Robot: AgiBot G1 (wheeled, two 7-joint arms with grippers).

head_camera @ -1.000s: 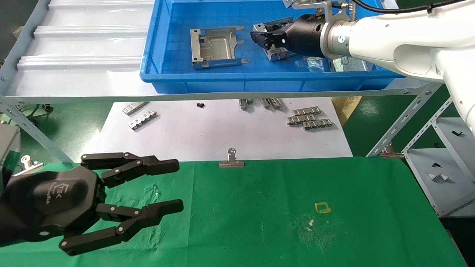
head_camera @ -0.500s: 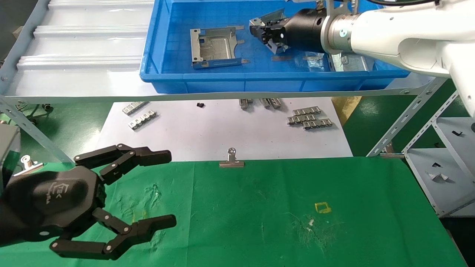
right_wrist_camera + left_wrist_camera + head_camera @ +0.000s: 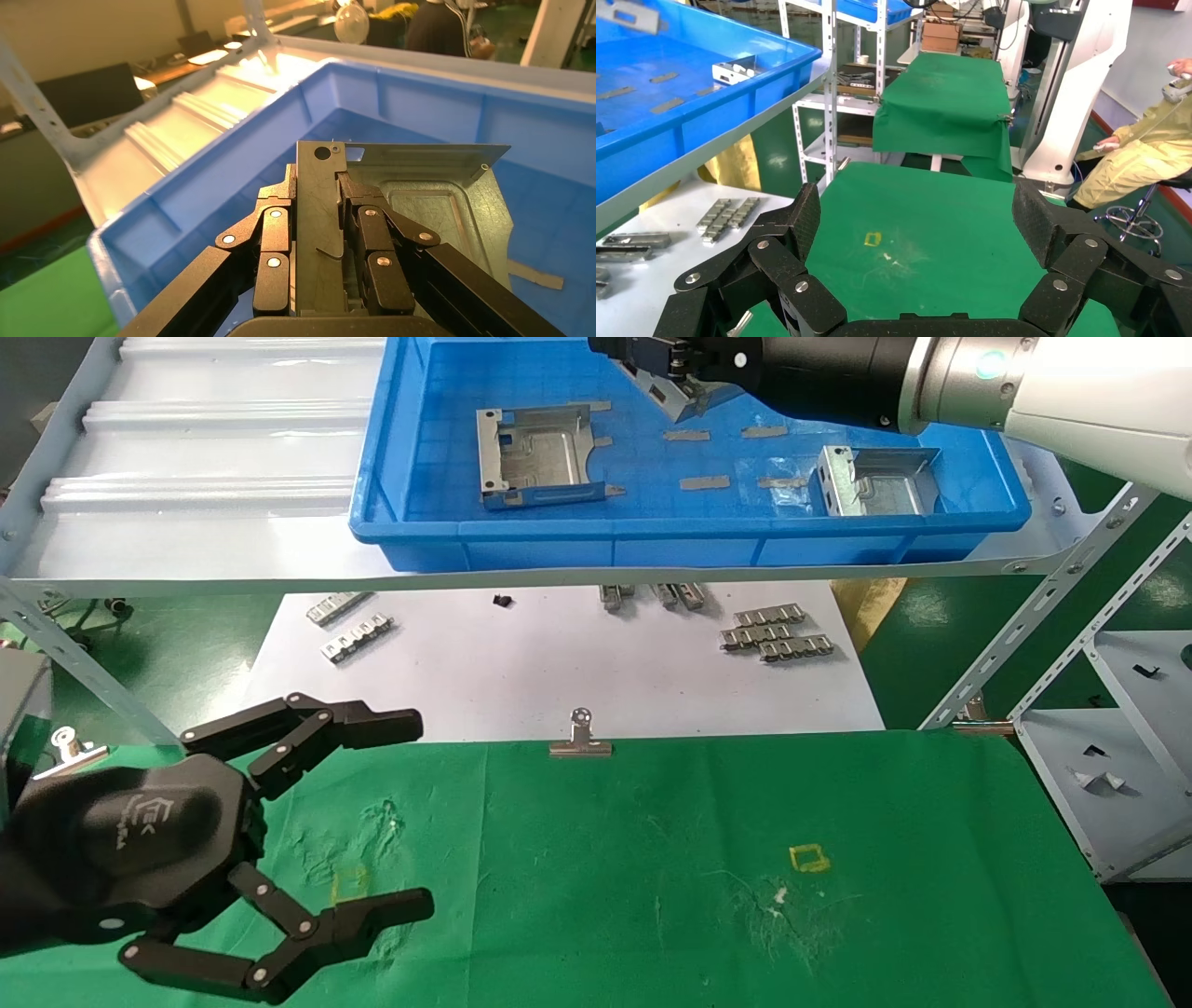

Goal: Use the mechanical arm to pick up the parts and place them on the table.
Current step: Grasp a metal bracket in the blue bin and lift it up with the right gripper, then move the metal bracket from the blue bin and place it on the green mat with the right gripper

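My right gripper (image 3: 652, 360) is up over the back of the blue bin (image 3: 652, 528), shut on one of the parts (image 3: 669, 395), a silver bracket lifted off the bin floor. The right wrist view has its fingers (image 3: 273, 232) clamping the folded side wall, with the bracket's tray (image 3: 429, 196) hanging beyond the right gripper (image 3: 318, 179). Two more parts lie in the bin, one at the left (image 3: 535, 458) and one at the right (image 3: 875, 481). The left gripper (image 3: 414, 808) hovers open and empty over the front left of the green table (image 3: 652, 877), seen again in the left wrist view (image 3: 919, 217).
The bin sits on a pale ribbed shelf (image 3: 186, 477). Flat strips (image 3: 703, 481) of tape are stuck on the bin floor. Below the shelf, white paper (image 3: 559, 663) carries ridged strips (image 3: 773, 635). A binder clip (image 3: 580, 742) grips the cloth's far edge. A grey rack (image 3: 1099, 756) stands at the right.
The right gripper has risen with the bracket toward the back of the bin, uncovering the part at the bin's right. The left gripper's fingers have spread wider.
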